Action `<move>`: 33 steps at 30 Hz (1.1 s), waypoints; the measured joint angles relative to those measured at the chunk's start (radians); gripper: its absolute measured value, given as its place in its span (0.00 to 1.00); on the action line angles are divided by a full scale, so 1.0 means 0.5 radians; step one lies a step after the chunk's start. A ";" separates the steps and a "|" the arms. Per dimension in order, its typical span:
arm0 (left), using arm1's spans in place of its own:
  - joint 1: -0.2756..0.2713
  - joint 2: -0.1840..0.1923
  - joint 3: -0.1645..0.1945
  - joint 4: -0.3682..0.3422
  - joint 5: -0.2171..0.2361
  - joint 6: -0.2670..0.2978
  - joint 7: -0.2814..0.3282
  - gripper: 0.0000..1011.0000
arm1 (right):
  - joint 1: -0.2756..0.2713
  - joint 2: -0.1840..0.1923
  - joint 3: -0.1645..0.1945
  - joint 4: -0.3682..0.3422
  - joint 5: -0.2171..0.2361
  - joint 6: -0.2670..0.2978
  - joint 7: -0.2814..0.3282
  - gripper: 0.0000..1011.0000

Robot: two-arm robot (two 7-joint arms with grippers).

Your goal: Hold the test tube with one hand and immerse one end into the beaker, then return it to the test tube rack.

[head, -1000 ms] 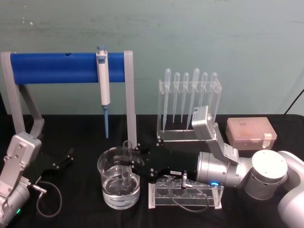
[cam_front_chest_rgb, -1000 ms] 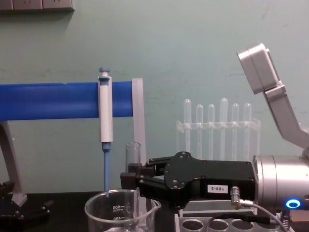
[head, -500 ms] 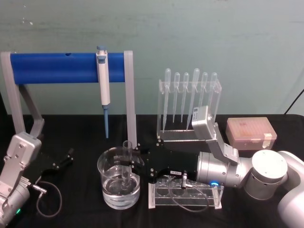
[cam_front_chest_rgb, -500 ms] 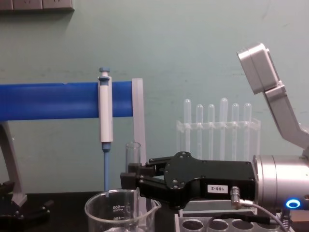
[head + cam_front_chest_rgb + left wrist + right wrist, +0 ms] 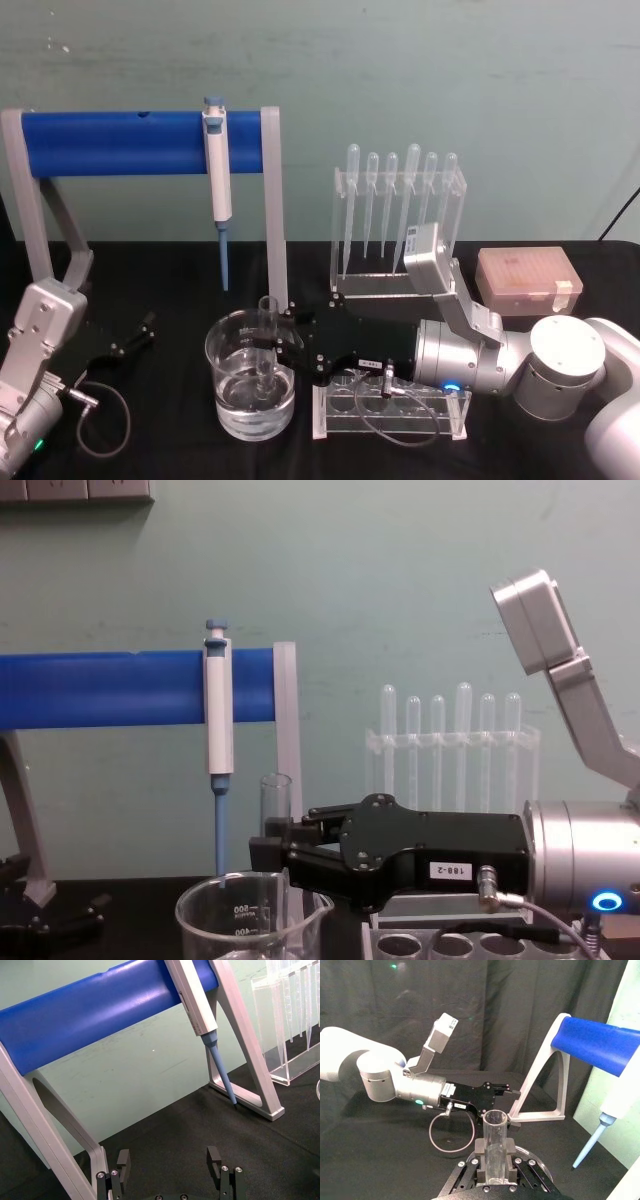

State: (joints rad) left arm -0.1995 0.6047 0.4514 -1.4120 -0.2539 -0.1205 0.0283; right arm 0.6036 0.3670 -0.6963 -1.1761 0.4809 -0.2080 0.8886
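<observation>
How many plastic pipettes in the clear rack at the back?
6, upright in one row in the clear rack, robot's left to right: first pipette, second, third, fourth, fifth, sixth. The right arm hides some lower tips.

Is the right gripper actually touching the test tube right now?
Touching. The right wrist view shows the fingers of the right gripper pressed against both sides of the upright test tube, no gap. The left gripper sits parked, open.

Left gripper (image 5: 169, 1156) fingers spread, pipettor (image 5: 195, 1000) hanging from blue bar (image 5: 100, 1015), seemingly pipette rack (image 5: 292, 1025) beyond.
</observation>
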 joint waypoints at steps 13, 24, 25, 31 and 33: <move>0.000 0.000 0.000 0.000 0.000 0.000 0.000 0.99 | -0.008 -0.001 0.011 -0.003 0.014 0.002 0.000 0.22; 0.000 0.000 0.000 0.000 0.000 0.000 0.000 0.99 | -0.024 0.035 0.051 -0.092 0.047 0.025 -0.001 0.22; 0.000 0.000 0.000 0.000 0.000 0.000 0.000 0.99 | -0.024 0.035 0.051 -0.092 0.047 0.025 -0.001 0.22; 0.000 0.000 0.000 0.000 0.000 0.000 0.000 0.99 | -0.011 0.077 0.063 -0.192 0.065 0.077 -0.001 0.22; 0.000 0.000 0.000 0.000 0.000 0.000 0.000 0.99 | -0.006 0.092 0.073 -0.230 0.082 0.107 -0.009 0.22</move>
State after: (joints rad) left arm -0.1995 0.6047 0.4514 -1.4120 -0.2539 -0.1206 0.0283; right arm 0.6004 0.4129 -0.6599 -1.2912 0.5219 -0.1544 0.8843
